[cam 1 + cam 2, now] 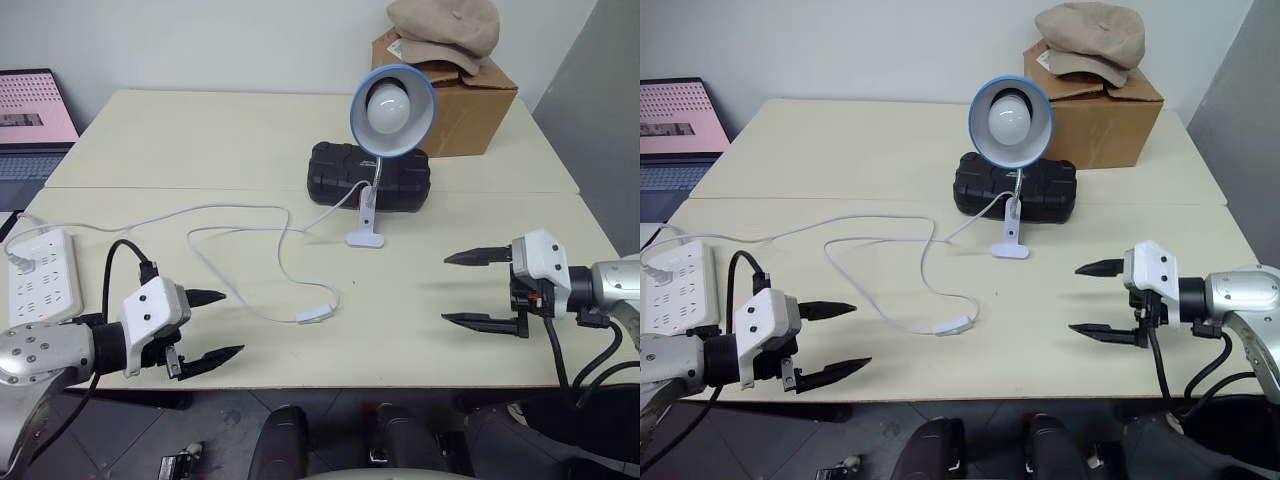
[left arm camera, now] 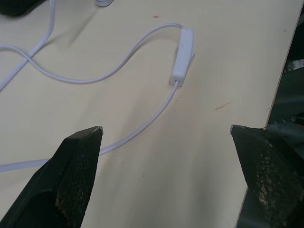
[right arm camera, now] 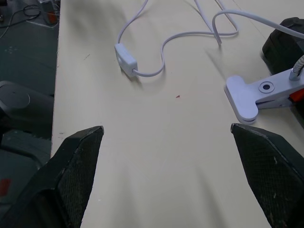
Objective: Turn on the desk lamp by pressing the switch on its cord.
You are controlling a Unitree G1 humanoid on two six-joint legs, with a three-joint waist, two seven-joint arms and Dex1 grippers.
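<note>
Counted on the counter (image 1: 200,130): one desk lamp (image 1: 391,108), one cord (image 1: 240,215) with one switch (image 1: 313,316), one power strip (image 1: 42,277), one black case (image 1: 368,176), one cardboard box (image 1: 470,105), one cap (image 1: 445,30), one laptop (image 1: 30,120). Two claws are seen: left claw (image 1: 216,325), right claw (image 1: 466,288).

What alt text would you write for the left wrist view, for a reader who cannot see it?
The switch, a slim white oblong on the thin white cord, lies on the pale table ahead of the open left gripper. Its two black fingers stand wide apart, touching nothing.

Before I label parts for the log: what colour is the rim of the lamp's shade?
Blue, around the desk lamp shade; clearest in the left eye view.
</note>
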